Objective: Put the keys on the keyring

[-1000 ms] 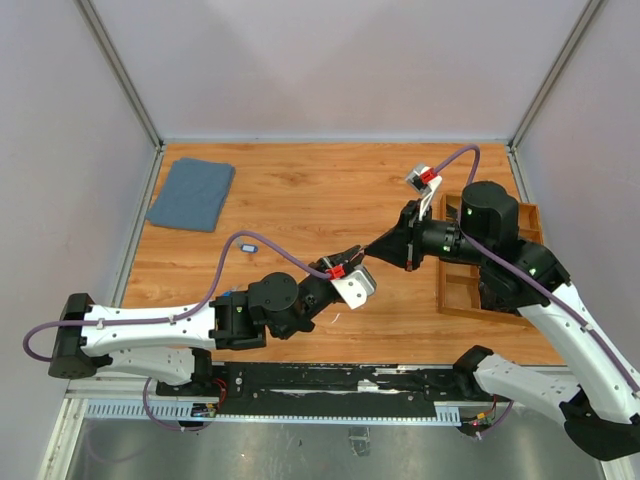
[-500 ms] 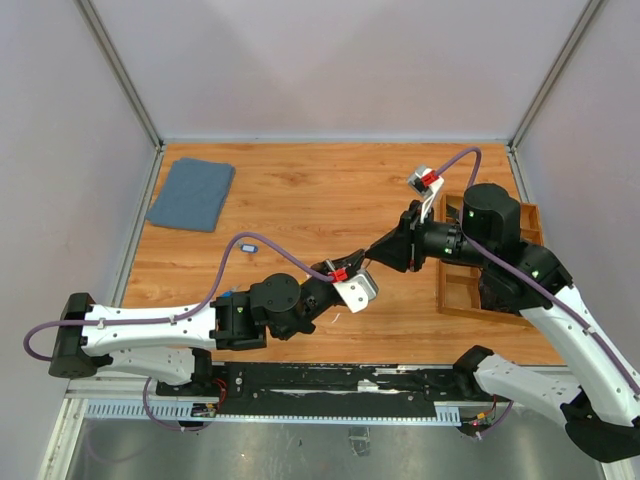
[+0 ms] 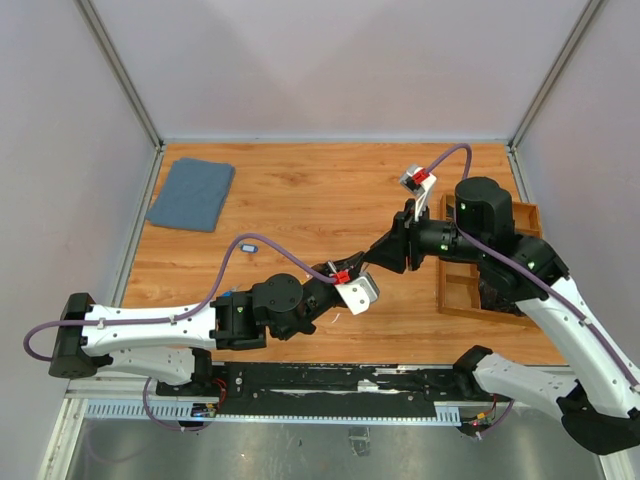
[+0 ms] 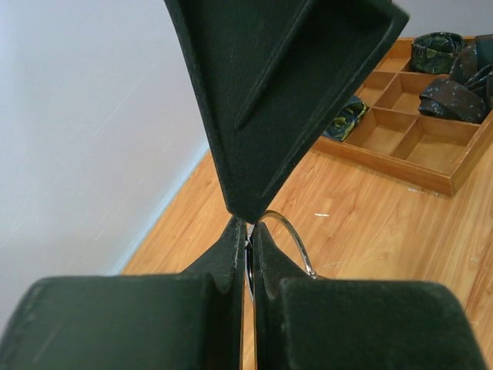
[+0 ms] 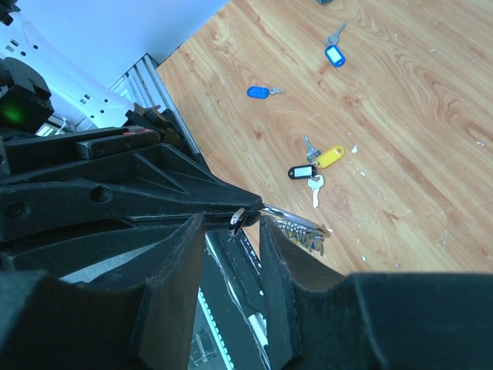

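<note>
Two arms meet above the middle of the surface point(image 3: 300, 200). The left end effector point(image 4: 248, 230) is pressed together on the keyring point(image 4: 290, 233). It pinches the wire loop edge-on so that most of the hoop juts free past its tips, presumably to offer an unobstructed stretch for threading. The right end effector point(image 5: 229, 228) faces it with fingers spread, and the ring's near end lies in the gap, apparently ungripped. A silver toothed piece point(image 5: 302, 229) just beyond the ring may be a threaded key, though this cannot be confirmed. A blue-tagged key point(image 5: 333, 54), a second blue-tagged key point(image 5: 259, 92), a yellow-tagged key point(image 5: 330, 157) and a black-tagged key point(image 5: 302, 171) lie on the surface below, awaiting pickup.
</note>
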Robot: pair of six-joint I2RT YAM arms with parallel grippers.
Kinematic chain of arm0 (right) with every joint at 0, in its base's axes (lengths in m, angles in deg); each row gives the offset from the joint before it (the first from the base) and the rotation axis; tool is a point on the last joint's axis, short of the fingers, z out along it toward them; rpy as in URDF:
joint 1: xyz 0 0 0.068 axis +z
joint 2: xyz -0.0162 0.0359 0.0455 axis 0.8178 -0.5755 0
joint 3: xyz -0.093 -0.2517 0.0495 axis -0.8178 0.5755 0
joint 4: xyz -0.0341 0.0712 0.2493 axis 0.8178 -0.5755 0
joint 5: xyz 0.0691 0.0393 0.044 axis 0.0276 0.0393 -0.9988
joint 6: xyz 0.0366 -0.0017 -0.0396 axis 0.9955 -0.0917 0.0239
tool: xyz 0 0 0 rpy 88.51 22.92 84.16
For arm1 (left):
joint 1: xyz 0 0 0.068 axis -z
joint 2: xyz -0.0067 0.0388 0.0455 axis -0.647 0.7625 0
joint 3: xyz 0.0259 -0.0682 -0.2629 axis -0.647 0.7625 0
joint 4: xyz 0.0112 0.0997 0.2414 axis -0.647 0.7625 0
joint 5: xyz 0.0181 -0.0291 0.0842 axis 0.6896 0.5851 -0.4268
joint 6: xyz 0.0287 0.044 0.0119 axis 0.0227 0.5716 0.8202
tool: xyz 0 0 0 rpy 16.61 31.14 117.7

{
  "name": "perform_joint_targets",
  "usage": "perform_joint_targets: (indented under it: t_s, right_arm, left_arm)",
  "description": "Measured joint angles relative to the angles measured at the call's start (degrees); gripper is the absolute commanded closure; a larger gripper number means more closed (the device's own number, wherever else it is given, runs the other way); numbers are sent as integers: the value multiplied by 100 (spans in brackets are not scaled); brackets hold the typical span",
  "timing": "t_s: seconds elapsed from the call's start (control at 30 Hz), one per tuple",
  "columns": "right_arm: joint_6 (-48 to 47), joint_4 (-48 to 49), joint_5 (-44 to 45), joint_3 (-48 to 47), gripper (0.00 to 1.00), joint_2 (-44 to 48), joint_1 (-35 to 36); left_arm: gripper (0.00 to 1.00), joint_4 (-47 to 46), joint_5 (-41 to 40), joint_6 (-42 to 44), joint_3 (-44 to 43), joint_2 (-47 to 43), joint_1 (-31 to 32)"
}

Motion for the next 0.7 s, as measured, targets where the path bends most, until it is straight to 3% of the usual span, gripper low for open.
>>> perform_joint_targets:
  t_s: [0.17,0.33,0.43,0.63,0.7]
  right_arm:
    - [0,-118,-24,0,76,-142,0]
    - [-4,-122,-87,0,98,-144,0]
    - [-7,-122,-85,0,99,-144,0]
    - [13,-94,-81,13,99,-129,0]
    - [50,-39,-85,50,99,-92,0]
  left_arm:
    - [100,13,7,15,0,0,0]
    - [99,17,28,20,0,0,0]
    - [98,22,33,20,0,0,0]
    - [69,-2,-13,42,0,0,-2]
    - [63,-61,-59,63,0,0,-2]
